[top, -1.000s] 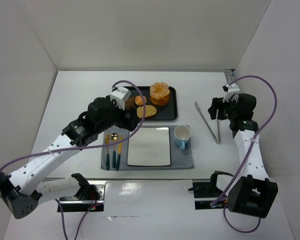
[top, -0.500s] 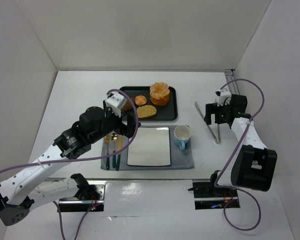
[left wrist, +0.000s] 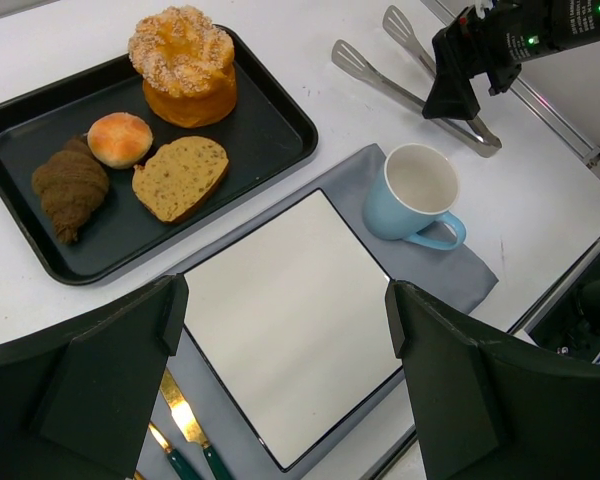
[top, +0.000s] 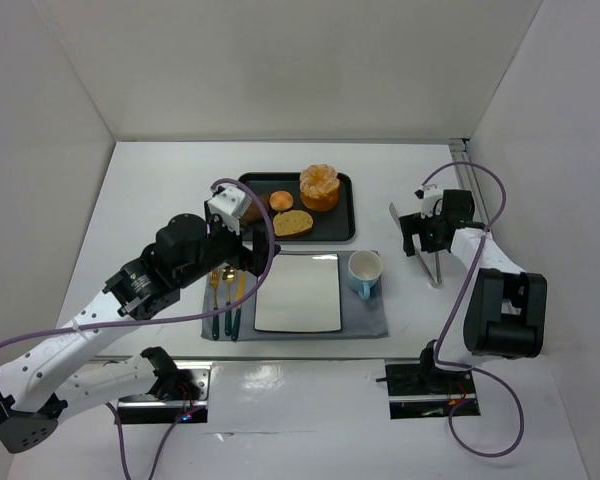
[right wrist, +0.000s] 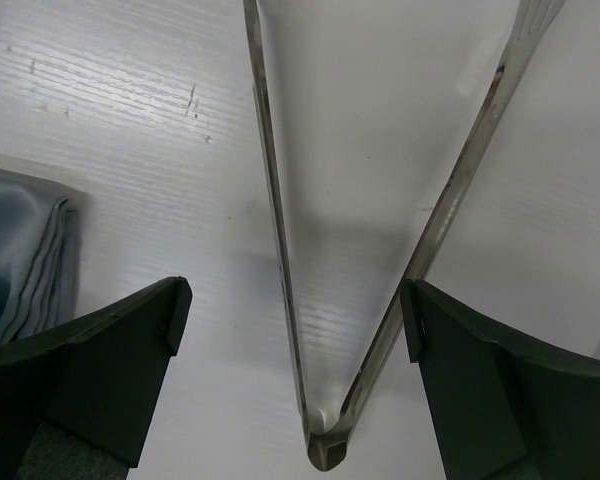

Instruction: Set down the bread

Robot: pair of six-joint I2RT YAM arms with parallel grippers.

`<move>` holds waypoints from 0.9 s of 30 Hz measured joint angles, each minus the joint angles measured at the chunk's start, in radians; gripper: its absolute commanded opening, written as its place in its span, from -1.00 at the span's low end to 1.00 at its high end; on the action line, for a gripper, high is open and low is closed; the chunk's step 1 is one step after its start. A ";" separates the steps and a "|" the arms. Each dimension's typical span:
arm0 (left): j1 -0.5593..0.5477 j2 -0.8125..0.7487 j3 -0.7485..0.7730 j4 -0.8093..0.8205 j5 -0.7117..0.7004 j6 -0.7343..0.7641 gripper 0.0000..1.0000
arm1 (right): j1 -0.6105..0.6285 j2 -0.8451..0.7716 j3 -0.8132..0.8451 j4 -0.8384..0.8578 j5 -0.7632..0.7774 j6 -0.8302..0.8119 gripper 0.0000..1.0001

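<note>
Gold-and-green cutlery (top: 225, 300) lies on the left strip of the grey mat (left wrist: 460, 275). The left gripper (left wrist: 285, 300) hangs near the left end of the black tray (left wrist: 265, 140), jaws spread wide with nothing between them. The bread (left wrist: 70, 188) lies flat at that left end, just beside a small orange bun (left wrist: 120, 138). A tan slice (left wrist: 180, 177) comes next, then a large sugared pastry (left wrist: 183, 62). A white plate (left wrist: 290, 320) sits mid-mat, with a blue cup (left wrist: 415, 195) upright to its right. Metal tongs (right wrist: 320, 440) lie on the bench. The right gripper (right wrist: 295, 300) hovers over the middle of their arms, jaws wide, gripping nothing.
</note>
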 measured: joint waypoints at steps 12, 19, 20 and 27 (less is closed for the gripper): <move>0.000 0.000 0.000 0.000 0.000 0.000 0.99 | 0.005 0.035 0.000 0.018 0.073 0.008 1.00; 0.000 0.000 0.000 0.001 0.000 0.000 0.99 | 0.005 0.098 0.000 0.020 0.111 0.018 1.00; 0.000 0.000 0.000 0.001 0.000 0.000 0.99 | 0.005 0.104 0.000 0.020 0.115 0.020 1.00; 0.000 0.000 0.000 0.003 0.000 0.000 0.99 | 0.005 0.123 0.000 0.021 0.126 0.030 1.00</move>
